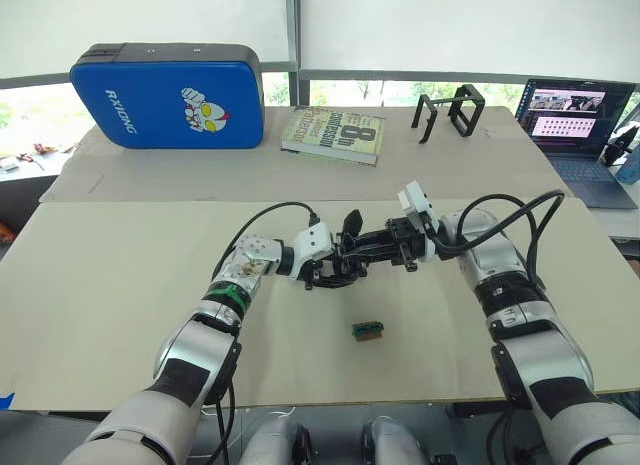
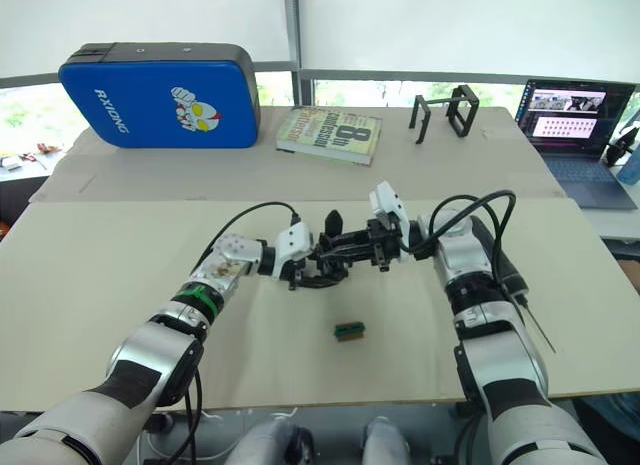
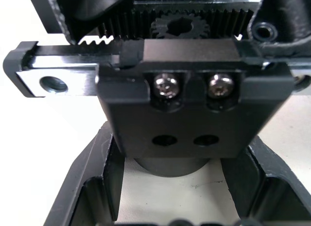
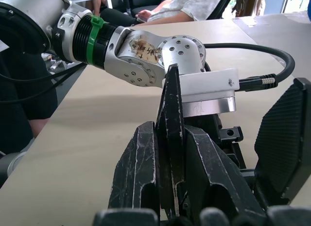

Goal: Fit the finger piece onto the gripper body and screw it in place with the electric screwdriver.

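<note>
1. The two arms meet over the middle of the cardboard-covered table (image 1: 120,285), wrists turned toward each other.
2. The left gripper (image 1: 338,268) is clamped on the gripper body (image 3: 182,97); in the left wrist view its black block with two screws and a toothed rack sits between the fingers (image 3: 92,187).
3. The right gripper (image 1: 392,247) pinches the finger piece (image 4: 171,133), which stands upright between two fingers (image 4: 138,172), tip up, just beside the gripper body.
4. The electric screwdriver (image 2: 515,285) lies on the table to the right of the right forearm, untouched.
5. A small green-and-black block (image 1: 367,330) lies nearer, apart from both grippers.
6. A blue case (image 1: 165,95), a book (image 1: 333,133), black brackets (image 1: 450,112) and a laptop (image 1: 578,125) sit at the far edge.
</note>
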